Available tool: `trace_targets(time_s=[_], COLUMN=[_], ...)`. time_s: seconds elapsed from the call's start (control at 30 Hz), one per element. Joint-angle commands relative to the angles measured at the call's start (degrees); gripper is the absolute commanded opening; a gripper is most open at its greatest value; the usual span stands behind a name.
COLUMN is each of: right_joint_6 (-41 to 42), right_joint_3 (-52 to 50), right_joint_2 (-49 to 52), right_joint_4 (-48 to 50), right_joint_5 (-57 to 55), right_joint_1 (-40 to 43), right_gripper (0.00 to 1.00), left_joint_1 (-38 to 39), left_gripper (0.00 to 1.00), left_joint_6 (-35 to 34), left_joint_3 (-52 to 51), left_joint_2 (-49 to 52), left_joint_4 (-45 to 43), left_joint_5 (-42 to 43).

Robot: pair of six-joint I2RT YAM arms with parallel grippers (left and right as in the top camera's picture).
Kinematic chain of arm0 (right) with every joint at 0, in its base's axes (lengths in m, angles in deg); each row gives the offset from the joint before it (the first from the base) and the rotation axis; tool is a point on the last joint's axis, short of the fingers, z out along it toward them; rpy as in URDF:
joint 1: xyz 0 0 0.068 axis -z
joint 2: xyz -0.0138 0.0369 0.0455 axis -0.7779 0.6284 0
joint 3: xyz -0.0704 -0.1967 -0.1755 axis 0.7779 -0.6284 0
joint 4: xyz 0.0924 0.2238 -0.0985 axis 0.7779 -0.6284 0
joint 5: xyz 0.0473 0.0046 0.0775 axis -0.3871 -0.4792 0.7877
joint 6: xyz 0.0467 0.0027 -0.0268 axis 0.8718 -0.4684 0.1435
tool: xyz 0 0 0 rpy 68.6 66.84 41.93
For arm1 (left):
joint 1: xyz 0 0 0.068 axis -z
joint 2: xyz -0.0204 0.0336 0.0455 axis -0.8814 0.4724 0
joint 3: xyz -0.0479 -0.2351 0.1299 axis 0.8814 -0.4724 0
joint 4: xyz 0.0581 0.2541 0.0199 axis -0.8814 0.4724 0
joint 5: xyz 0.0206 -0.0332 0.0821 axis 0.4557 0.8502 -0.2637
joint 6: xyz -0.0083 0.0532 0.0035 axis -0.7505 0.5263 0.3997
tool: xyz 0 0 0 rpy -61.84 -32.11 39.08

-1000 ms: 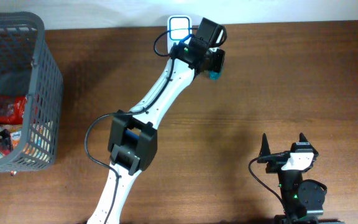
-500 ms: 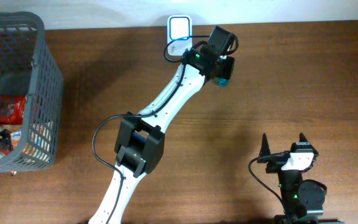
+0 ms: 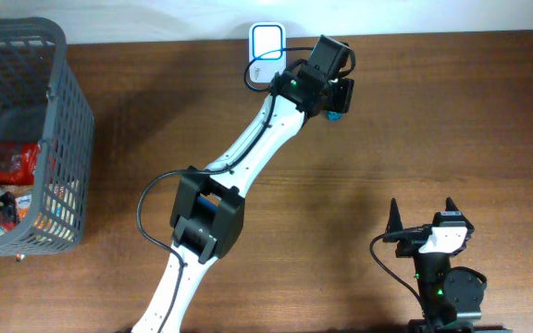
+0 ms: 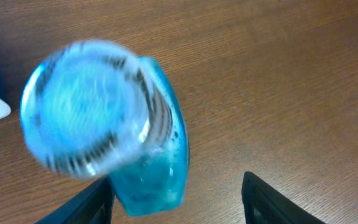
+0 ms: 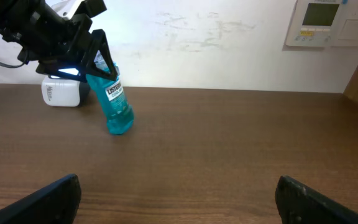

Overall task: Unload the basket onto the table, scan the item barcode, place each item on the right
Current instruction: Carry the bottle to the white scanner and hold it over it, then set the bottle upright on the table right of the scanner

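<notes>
A brown wooden desk (image 3: 433, 120) fills the overhead view and runs back to a pale wall. At its left edge stands a grey slatted basket (image 3: 74, 129) holding a few packets, one of them red (image 3: 7, 162).

The left arm (image 3: 248, 148), white with black joints, reaches diagonally from the near edge to the far middle of the desk. Its pincer (image 4: 178, 196) is there, around the upper part of a bottle. From the wrist camera the two black fingers straddle the bottle: one lies just beside it, and the other stands apart from it with bare wood between them. The pincer is therefore spread and not pinching the bottle.

The right arm sits at the near right corner, well away from everything else. Its pincer (image 3: 423, 208) is spread wide with nothing between the fingers.

The bottle (image 5: 114, 102) is clear blue with a white label and blue liquid inside. Its base is on the desk near the far edge and it leans, with the top tipped toward the left pincer. In the wrist view its cap end is blurred.

Just beside the bottle, against the wall, sits a small white scanner (image 3: 266, 42) with a lit face. From the right wrist view the scanner appears to the left of the bottle. A pale control panel (image 5: 322, 22) hangs on the wall at the far right.
</notes>
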Motion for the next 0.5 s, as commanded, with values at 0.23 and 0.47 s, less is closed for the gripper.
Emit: trace_targets(time_s=[0.23, 0.47], right_joint_6=[0.0, 0.0], right_joint_3=[-0.4, -0.4], right_joint_2=[-0.3, -0.3], right_joint_4=[-0.2, -0.2], right_joint_5=[-0.9, -0.9], right_joint_1=[0.3, 0.3], right_gripper=[0.99, 0.99], left_joint_1=[-0.2, 0.0], left_gripper=[0.63, 0.63], left_joint_6=[0.1, 0.1], left_joint_3=[1.4, 1.4], left_joint_2=[0.2, 0.2], left_joint_4=[-0.5, -2.2], left_joint_5=[-0.4, -0.4])
